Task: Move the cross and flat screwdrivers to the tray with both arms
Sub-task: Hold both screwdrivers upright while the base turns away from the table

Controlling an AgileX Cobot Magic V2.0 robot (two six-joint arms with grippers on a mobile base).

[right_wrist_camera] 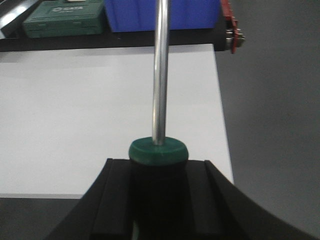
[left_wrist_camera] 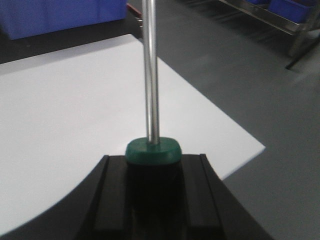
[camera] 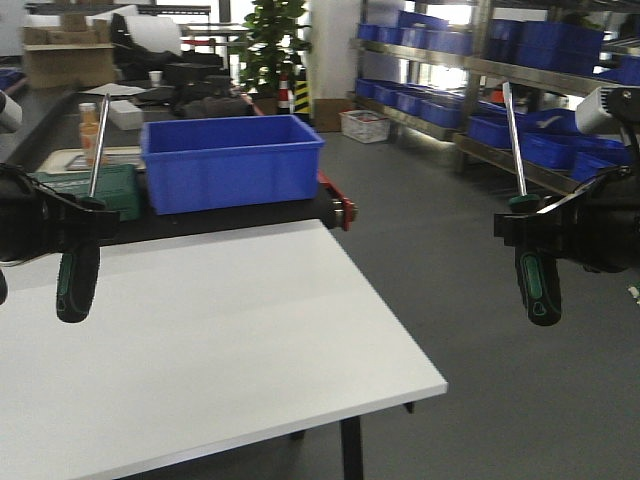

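Two screwdrivers with black-and-green handles are held up in the air, shafts pointing up and handles hanging down. My left gripper (camera: 85,222) is shut on the left screwdriver (camera: 77,285) just below its green collar (left_wrist_camera: 152,151), above the white table's left side. My right gripper (camera: 525,228) is shut on the right screwdriver (camera: 538,290) in the same way, past the table's right edge and over the floor. In each wrist view the silver shaft (right_wrist_camera: 160,75) rises between black fingers (right_wrist_camera: 117,200). Which screwdriver is cross or flat cannot be told. The tray is out of view.
The white table (camera: 220,340) ends in a near right corner. Behind it, on a black bench, stand a deep blue bin (camera: 232,160) and a green tool case (camera: 95,190). Shelves of blue bins (camera: 520,120) line the right wall beyond grey floor.
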